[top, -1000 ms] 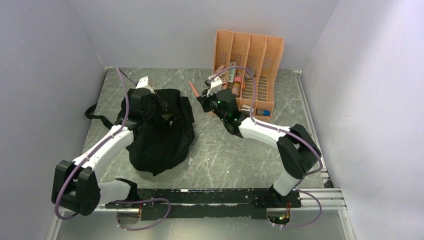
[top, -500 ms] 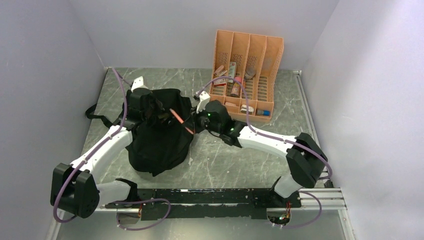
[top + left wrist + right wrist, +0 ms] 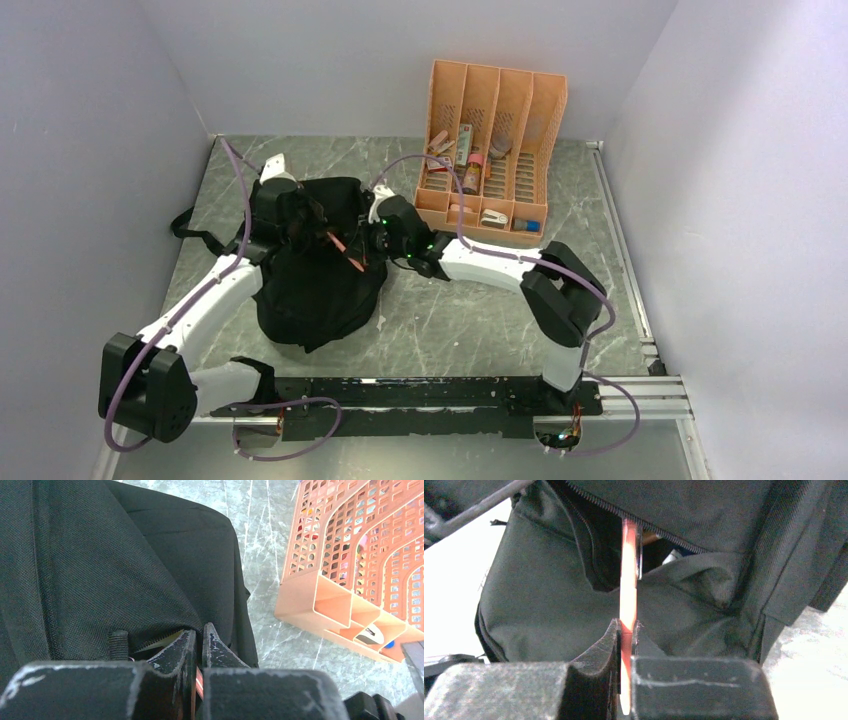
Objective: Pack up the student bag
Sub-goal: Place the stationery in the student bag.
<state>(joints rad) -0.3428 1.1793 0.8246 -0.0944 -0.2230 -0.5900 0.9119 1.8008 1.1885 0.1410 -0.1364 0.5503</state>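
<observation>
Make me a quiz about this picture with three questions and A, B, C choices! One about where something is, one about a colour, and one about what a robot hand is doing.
1. Where is the orange organizer?
A. To the right of the student bag, farther back
B. Inside the bag
C. Lying flat at the very front

2. What colour is the student bag?
A. Black
B. Blue
C. Yellow

3. What is the right gripper doing?
A. Standing wide open with nothing in it
B. Shut on a thin orange stick
C. Shut on the organizer

Answers:
1 A: the top view shows the organizer standing behind and to the right of the bag.
2 A: its fabric is black in every view.
3 B: the right wrist view shows the fingers pinching the stick, whose tip points at the bag's open zip.
</observation>
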